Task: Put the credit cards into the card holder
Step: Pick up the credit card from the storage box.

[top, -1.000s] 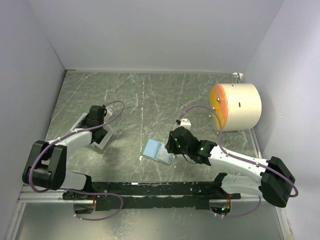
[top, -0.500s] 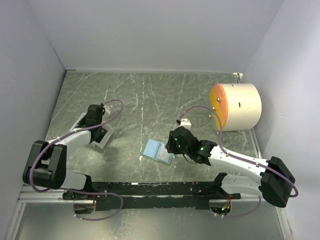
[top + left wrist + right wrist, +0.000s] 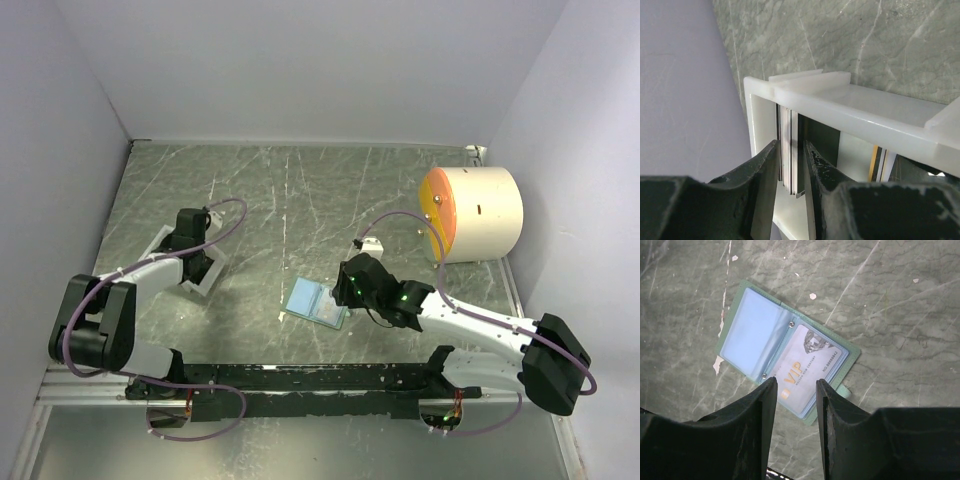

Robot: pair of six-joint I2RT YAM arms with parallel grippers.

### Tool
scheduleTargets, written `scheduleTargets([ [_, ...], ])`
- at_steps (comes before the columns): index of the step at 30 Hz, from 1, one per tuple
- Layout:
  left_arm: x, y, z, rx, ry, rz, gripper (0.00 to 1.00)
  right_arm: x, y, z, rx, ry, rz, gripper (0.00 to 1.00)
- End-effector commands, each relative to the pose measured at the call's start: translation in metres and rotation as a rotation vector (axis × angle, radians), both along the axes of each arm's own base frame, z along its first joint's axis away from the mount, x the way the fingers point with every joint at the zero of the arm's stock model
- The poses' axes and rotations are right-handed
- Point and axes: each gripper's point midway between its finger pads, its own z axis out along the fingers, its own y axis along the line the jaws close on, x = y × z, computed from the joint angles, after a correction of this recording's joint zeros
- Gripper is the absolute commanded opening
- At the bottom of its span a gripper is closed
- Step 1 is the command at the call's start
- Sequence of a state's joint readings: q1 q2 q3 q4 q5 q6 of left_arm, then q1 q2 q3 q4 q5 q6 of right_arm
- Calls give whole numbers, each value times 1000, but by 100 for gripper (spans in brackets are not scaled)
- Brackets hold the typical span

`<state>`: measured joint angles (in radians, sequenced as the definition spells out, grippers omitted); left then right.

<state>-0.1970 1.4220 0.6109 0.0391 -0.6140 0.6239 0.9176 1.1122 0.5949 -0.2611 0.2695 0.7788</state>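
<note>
Nearest you, the card holder [image 3: 747, 335] lies open and flat on the middle of the table [image 3: 300, 190], a pale VIP card [image 3: 810, 365] already in its right pocket. The right gripper [image 3: 795, 385] is poised above it, jaws partly apart and empty. Farther off at the left, the left gripper [image 3: 791, 146] straddles the credit cards [image 3: 787, 130] standing on edge in the white tray [image 3: 840, 100], fingers narrowly apart; whether they pinch yet cannot be told. Close squarely on a single card, clear of the tray wall, then lift straight up.
</note>
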Motion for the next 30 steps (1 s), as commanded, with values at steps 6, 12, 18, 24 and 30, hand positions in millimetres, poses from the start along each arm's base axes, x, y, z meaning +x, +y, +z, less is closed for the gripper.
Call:
scheduleTargets([
  [6,7,-2,-5,-31,17,0,38,1,-8,1,-7,-12,-27,38],
  [12,10,-1,4,-19,5,1,34,1,-8,0,-9,-11,-27,38],
  [18,13,2,11,1,-13,8,32,2,-7,0,-10,-10,-26,38],
  [24,14,3,9,3,-4,13,30,3,-7,2,-16,-15,-28,37],
  [30,14,4,7,-4,5,18,28,3,-9,3,-16,-16,-31,38],
])
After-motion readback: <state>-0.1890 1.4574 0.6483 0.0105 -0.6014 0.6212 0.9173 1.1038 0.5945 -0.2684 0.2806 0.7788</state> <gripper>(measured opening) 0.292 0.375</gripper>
